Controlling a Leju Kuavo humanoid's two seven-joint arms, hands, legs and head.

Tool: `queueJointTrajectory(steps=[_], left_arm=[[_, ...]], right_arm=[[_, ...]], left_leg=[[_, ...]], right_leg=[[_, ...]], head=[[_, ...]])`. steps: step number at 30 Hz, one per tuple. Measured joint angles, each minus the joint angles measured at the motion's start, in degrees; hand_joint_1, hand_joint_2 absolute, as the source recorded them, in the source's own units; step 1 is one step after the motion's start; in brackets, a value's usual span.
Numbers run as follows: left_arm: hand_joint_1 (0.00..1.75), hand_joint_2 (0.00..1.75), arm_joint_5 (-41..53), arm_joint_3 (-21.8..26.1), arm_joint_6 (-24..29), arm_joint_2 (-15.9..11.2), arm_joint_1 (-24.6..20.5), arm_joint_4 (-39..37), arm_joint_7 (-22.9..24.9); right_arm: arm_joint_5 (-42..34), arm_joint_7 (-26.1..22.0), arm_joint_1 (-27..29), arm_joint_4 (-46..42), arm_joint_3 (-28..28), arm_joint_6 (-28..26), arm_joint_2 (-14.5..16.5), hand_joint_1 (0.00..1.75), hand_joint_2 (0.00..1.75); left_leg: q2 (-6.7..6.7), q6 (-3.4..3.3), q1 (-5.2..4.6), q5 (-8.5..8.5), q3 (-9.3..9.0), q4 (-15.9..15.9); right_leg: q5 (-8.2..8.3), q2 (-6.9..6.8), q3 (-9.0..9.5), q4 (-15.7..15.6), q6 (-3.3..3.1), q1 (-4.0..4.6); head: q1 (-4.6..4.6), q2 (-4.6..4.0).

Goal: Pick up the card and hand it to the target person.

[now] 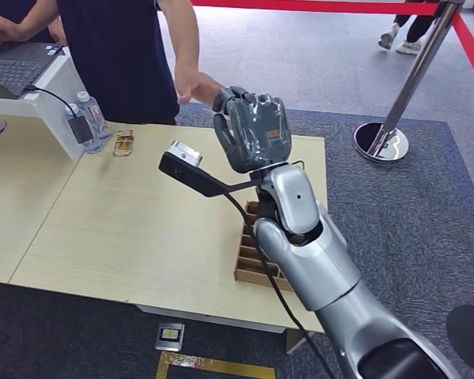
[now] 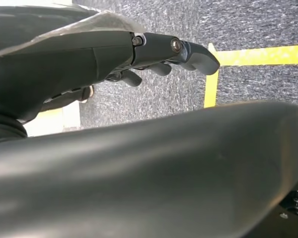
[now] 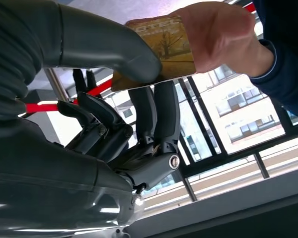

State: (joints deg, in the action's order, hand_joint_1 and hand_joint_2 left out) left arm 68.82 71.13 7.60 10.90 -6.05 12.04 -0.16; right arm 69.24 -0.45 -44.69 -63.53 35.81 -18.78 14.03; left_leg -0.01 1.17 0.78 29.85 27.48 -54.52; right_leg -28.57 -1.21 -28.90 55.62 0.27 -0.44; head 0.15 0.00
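Observation:
The card [image 3: 166, 54], yellow-brown with a tree picture, is pinched between the thumb and fingers of my right hand [image 3: 113, 134]. A person's hand [image 3: 218, 34] grips the card's other end. From the head view my right hand [image 1: 253, 130] is raised above the table's far edge, right beside the person's hand [image 1: 196, 85]; the card is hidden behind my hand there. The person [image 1: 121, 55] stands behind the table in a dark shirt. My left hand [image 2: 159, 54] hangs over the grey floor with its fingers stretched out and nothing in them.
A light wooden table [image 1: 133, 229] carries a slotted wooden tray [image 1: 250, 264] under my right arm, a small card-like item [image 1: 123, 143] and water bottles [image 1: 95, 118] at the back. A laptop [image 1: 14, 67] sits far left. A stanchion [image 1: 381, 142] with red rope stands right.

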Motion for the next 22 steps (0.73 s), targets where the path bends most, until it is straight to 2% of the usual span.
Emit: queueJointTrajectory(steps=[8, 13, 14, 15, 18, 19, 22], left_arm=[[0.0, 0.0, 0.8, -1.0, -0.4, -0.1, 0.0, 0.0, 0.0], [0.0, 0.0, 0.7, -1.2, -0.4, -0.1, 0.0, 0.0, 0.0], [0.0, 0.0, 0.6, -1.2, -0.4, -0.1, 0.0, 0.0, 0.0], [0.0, 0.0, 0.6, -1.2, -0.4, -0.1, 0.0, 0.0, 0.0], [0.0, 0.0, 0.6, -1.2, -0.3, -0.1, 0.0, 0.0, 0.0], [0.0, 0.0, 0.6, -1.2, -0.3, -0.1, 0.0, 0.0, 0.1], [0.0, 0.0, 0.6, -1.2, -0.2, -0.2, 0.0, 0.0, 0.2]], right_arm=[[0.1, -0.9, -3.7, 9.0, -1.3, -1.8, 1.5, 1.75, 1.75], [-1.0, -2.6, -4.4, 11.8, -1.4, -2.3, 2.5, 1.75, 1.75], [-1.2, -2.8, -4.4, 12.1, -1.4, -2.3, 2.7, 1.7, 1.75], [-1.4, -2.9, -4.4, 12.3, -1.4, -2.2, 2.8, 1.33, 1.75], [-2.8, -3.6, -4.4, 12.7, -1.6, -2.1, 3.1, 0.07, 1.75], [-3.5, -4.0, -4.4, 12.7, -1.8, -2.1, 3.1, 0.0, 1.75], [-5.2, -4.9, -4.2, 12.3, -2.1, -1.9, 3.2, 0.0, 1.75]], left_leg=[[0.0, 0.01, 0.0, 0.0, 0.0, 0.0], [0.0, 0.01, 0.0, -0.01, -0.01, 0.0], [0.0, 0.01, 0.0, -0.01, -0.01, 0.0], [0.0, 0.01, 0.0, -0.01, 0.0, 0.0], [0.0, 0.01, 0.0, 0.0, 0.0, 0.0], [0.0, 0.01, 0.0, 0.0, 0.0, 0.0], [0.0, 0.01, 0.0, 0.0, 0.0, 0.0]], right_leg=[[0.0, 0.0, -0.01, 0.0, 0.0, 0.0], [0.0, 0.0, -0.01, 0.0, 0.0, 0.01], [0.0, 0.0, -0.01, 0.0, 0.0, 0.01], [0.0, 0.0, -0.01, 0.0, 0.0, 0.01], [0.0, 0.0, -0.01, 0.0, 0.0, 0.01], [0.0, 0.0, -0.01, 0.0, 0.0, 0.01], [0.0, 0.0, -0.01, 0.0, 0.0, 0.0]], head=[[0.0, 0.0], [-0.01, 0.0], [-0.01, 0.0], [-0.01, 0.0], [-0.01, 0.0], [0.0, 0.0], [0.0, 0.0]])
